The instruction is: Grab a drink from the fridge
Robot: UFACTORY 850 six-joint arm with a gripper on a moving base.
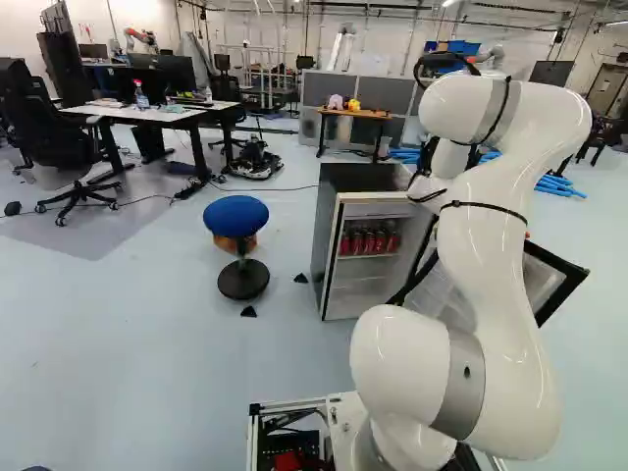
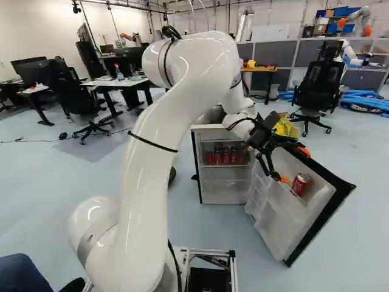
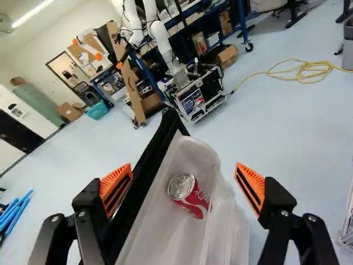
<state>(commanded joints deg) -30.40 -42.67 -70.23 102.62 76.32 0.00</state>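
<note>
I have my end effector point(image 2: 294, 165) over the open fridge door point(image 2: 341, 193). Its two fingers are wide apart and hold nothing. The can point(image 3: 196, 200) sits in a milky, see-through bin point(image 3: 165, 232) on the inside of that door. In the wrist view it is ahead of the fingers, in line with the gap between them, and neither orange pad point(image 3: 251, 185) touches it.

The can is small and round, with bright red sides and white curly letters. Its top is shiny silver, with a ring pull on it, and I see that top and part of one side. The wall of the bin is beside it.

More red cans with silver tops point(image 2: 225, 156) stand in a row on a shelf inside the fridge point(image 2: 225, 191). I see a blue stool point(image 1: 235, 216) near the fridge, and another robot point(image 3: 157, 36) far past the door.
</note>
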